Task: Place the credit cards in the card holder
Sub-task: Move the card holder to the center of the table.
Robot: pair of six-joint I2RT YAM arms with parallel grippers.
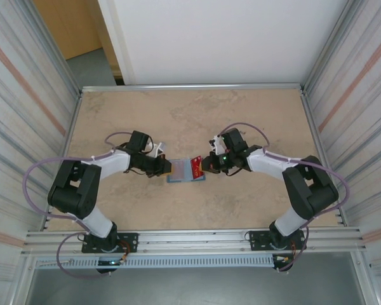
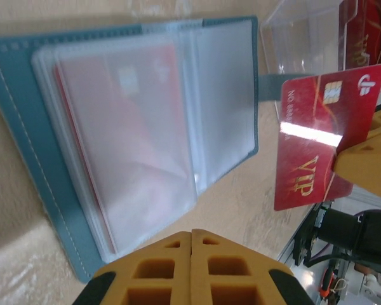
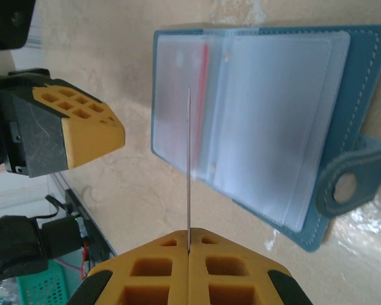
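The teal card holder (image 2: pixel 25 133) lies open on the table, its clear sleeves up, with a red credit card (image 2: pixel 114 127) showing inside one sleeve. My left gripper (image 2: pixel 191 232) is shut on nothing, just at the holder's left edge. My right gripper (image 3: pixel 189 234) is shut on a second red credit card (image 2: pixel 317 140) marked VIP, held on edge above the right part of the holder (image 3: pixel 254 127). In the right wrist view that card (image 3: pixel 188 159) appears as a thin line pointing at the sleeves. From above, both grippers (image 1: pixel 167 168) (image 1: pixel 205 164) face each other across the holder (image 1: pixel 181 178).
A clear plastic case (image 2: pixel 305 38) with another red card (image 2: pixel 362 28) in it stands behind the held card. The holder's snap tab (image 3: pixel 346 184) sticks out on its right side. Metal rails and striped walls bound the table (image 1: pixel 241 121).
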